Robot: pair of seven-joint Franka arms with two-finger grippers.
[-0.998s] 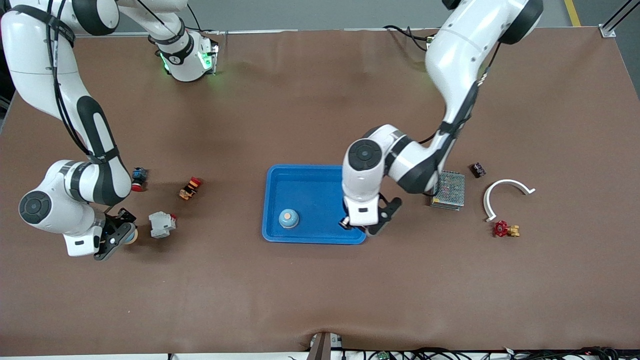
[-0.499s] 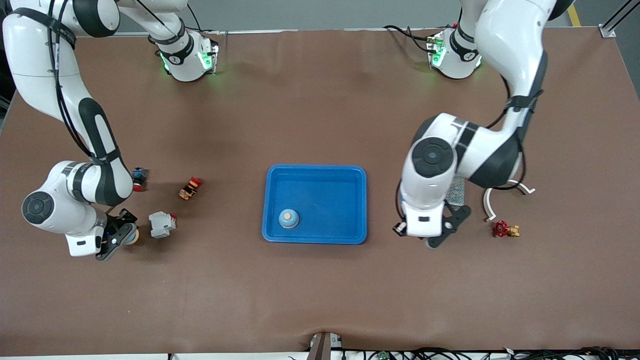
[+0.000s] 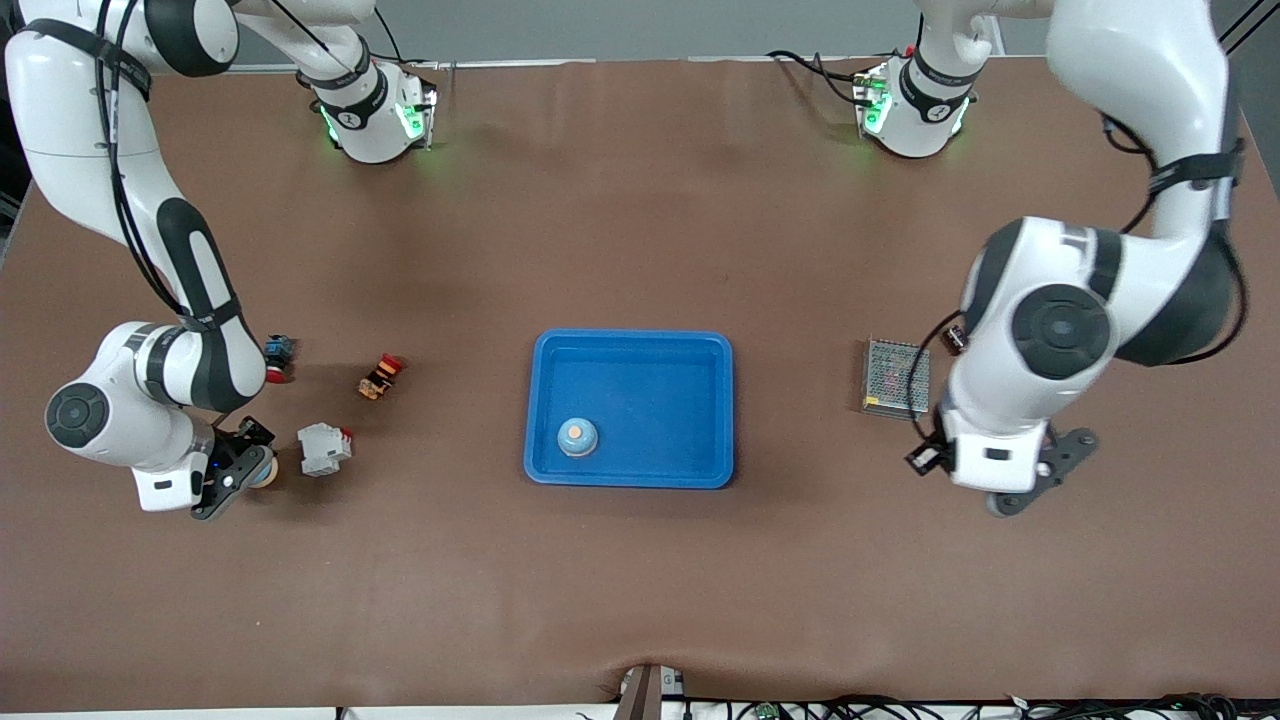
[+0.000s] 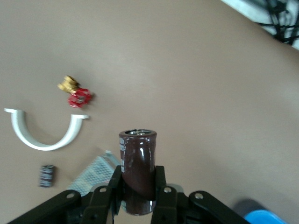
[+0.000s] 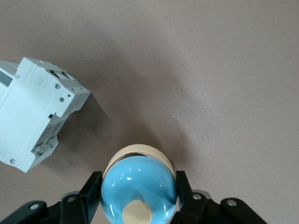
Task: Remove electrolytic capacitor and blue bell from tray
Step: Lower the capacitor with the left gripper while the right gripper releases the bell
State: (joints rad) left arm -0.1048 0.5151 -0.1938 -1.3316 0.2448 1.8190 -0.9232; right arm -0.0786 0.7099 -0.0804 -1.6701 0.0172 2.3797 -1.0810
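Note:
My left gripper [image 4: 138, 181] is shut on a dark brown capacitor [image 4: 138, 163], held level in the air. In the front view this gripper [image 3: 985, 470] hangs over the table at the left arm's end, beside a metal mesh box [image 3: 896, 377]. My right gripper [image 5: 138, 186] is shut on a light blue bell [image 5: 138, 189] with a cream base, low at the table. In the front view this gripper [image 3: 238, 476] and the bell [image 3: 265, 470] sit beside a white breaker [image 3: 323, 448]. A blue tray [image 3: 640, 345] lies mid-table with a second blue bell [image 3: 578, 436] in it.
A red and gold valve [image 4: 77, 95], a white curved clamp [image 4: 44, 135], a small dark capacitor [image 4: 46, 175] and the mesh box [image 4: 93, 170] lie under the left arm. A red and orange part [image 3: 381, 375] and a blue and red button [image 3: 278, 357] lie near the breaker [image 5: 35, 114].
My left arm has swung from the tray's edge toward its own end of the table, carrying the capacitor. The right gripper has stayed at the bell by the breaker.

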